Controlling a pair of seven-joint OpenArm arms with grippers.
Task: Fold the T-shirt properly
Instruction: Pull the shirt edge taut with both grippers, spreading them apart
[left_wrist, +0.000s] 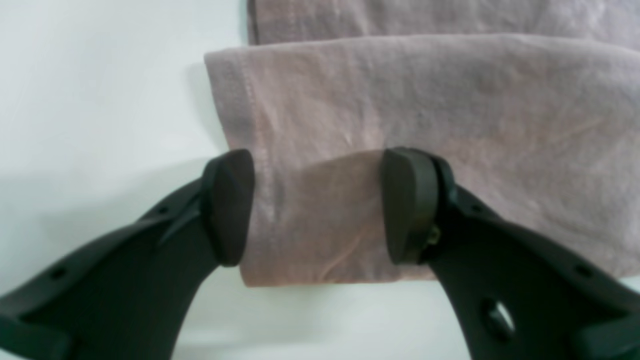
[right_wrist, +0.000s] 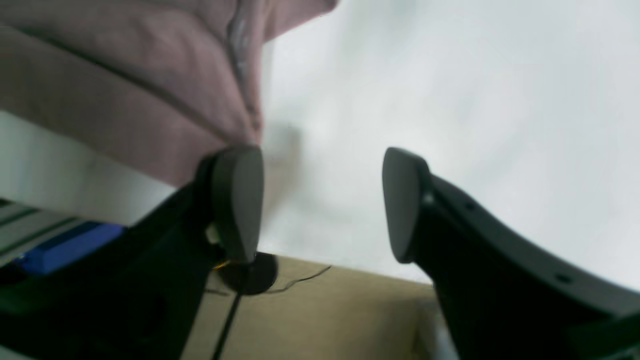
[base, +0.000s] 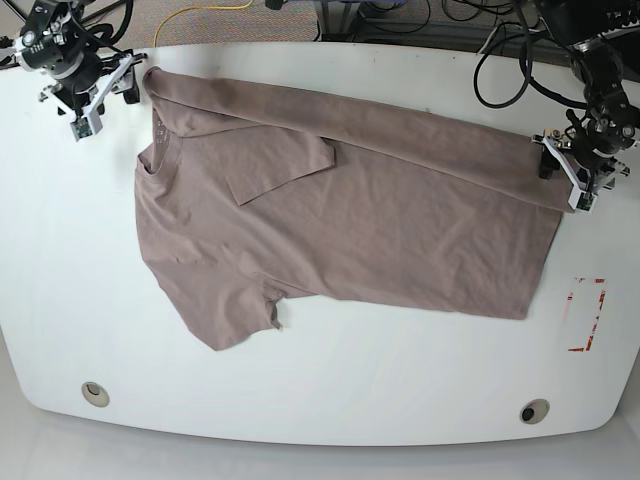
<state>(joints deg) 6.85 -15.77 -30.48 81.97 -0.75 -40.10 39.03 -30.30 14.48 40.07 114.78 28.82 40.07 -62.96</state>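
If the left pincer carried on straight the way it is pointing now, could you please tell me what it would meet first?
Most likely the T-shirt, at the folded-over strip near its hem end, which lies between and beyond the open fingertips. How far off it is remains unclear.

A smooth white desk (base: 400, 390) with rounded near corners fills most of the base view, lit evenly and brightly, with only soft, faint shadows on its surface. Two round dark-centred fittings, one (base: 95, 394) near the near left corner and the other (base: 535, 411) near the near right corner, sit in the desktop. Toward the right edge, broken red marks (base: 587, 314) trace a rough upright rectangle. Beyond the far edge, a yellow cable (base: 185, 12) curves at the left, and dark cables crowd the right. The right wrist view shows a tan floor (right_wrist: 320, 320) past the desk's edge, a thin dark cable, a round black object (right_wrist: 248, 273) and something bright blue (right_wrist: 72, 245), blurred.
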